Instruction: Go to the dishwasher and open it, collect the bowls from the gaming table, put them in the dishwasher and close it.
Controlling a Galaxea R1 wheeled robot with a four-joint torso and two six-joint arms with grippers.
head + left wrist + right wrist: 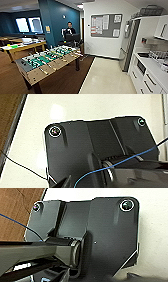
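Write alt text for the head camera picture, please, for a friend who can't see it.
An office break room: a table-football table with a green field stands on dark wood flooring at left, a pale tiled kitchen strip with white cabinets and a tall steel fridge at right. A person stands behind a monitor by a teal wall, near a noticeboard.

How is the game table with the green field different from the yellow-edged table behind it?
The table-football table has a green field with rods across it and dark legs; the yellow-rimmed table has a pale top and yellow legs. The table-football table stands nearer the camera, close to the pale kitchen floor; the yellow-rimmed one stands farther back by the windows. Both are rectangular and stand on the brown floor.
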